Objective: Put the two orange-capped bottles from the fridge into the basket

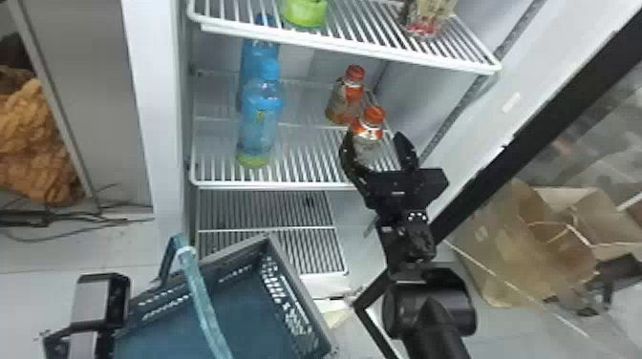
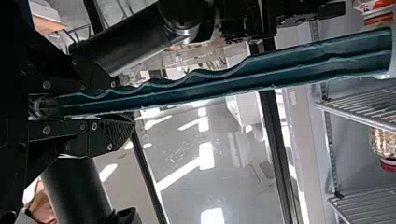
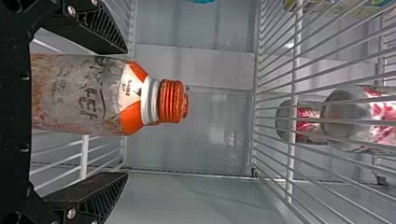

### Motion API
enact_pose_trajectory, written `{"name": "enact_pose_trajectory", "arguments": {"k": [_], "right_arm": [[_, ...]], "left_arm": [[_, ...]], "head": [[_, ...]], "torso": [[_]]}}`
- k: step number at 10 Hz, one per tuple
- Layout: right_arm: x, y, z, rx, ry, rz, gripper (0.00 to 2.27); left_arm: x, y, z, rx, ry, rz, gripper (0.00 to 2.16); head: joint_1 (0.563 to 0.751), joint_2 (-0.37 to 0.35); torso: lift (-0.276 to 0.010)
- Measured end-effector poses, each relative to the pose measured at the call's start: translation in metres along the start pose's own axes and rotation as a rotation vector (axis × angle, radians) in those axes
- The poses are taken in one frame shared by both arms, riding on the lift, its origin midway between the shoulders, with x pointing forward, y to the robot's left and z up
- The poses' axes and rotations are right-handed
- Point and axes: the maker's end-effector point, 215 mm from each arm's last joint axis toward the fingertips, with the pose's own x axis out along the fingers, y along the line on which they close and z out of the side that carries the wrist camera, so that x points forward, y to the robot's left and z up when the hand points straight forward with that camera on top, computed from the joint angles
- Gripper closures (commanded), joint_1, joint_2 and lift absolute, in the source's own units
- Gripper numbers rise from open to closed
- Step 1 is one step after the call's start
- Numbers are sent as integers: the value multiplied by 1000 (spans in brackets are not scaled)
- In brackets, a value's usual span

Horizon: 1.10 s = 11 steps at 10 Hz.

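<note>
In the head view my right gripper [image 1: 372,137] stands open on the middle fridge shelf, its fingers on either side of the front orange-capped bottle [image 1: 367,145]. The second orange-capped bottle [image 1: 345,95] stands upright just behind. From the right wrist, the bottle [image 3: 88,93] lies between the fingers of the right gripper [image 3: 126,113], with gaps on both sides. The blue basket [image 1: 229,305] is at the bottom, in front of the fridge, its handle [image 1: 203,300] raised. The left gripper [image 2: 116,106] is shut on that handle [image 2: 210,86] in the left wrist view.
Two blue bottles, the nearer one [image 1: 260,119] in front, stand on the left of the same shelf [image 1: 296,184]. Above is another wire shelf [image 1: 353,45] with a green-based container [image 1: 304,12] and a red-based one [image 1: 424,24]. Right of the fridge are the door's dark edge and a paper bag [image 1: 520,258].
</note>
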Motion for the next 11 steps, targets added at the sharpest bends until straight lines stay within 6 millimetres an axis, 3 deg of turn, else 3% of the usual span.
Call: {"name": "enact_pose_trajectory", "arguments": {"k": [2, 5, 9, 11], "right_arm": [[5, -3, -9, 36, 15, -10, 772], [8, 15, -5, 113, 3, 24, 789], [-14, 45, 59, 163, -112, 116, 789], [-34, 67, 71, 219, -76, 199, 789]], "left_arm": [[0, 0, 0, 0, 0, 0, 1185], [0, 0, -1, -2, -1, 0, 1185], [0, 1, 0, 1, 0, 2, 1185], [0, 0, 1, 1, -1, 1, 1185]], "head": [[695, -350], [695, -350], [695, -350], [695, -350]], "torso": [[-235], [-235], [-235], [-235]]}}
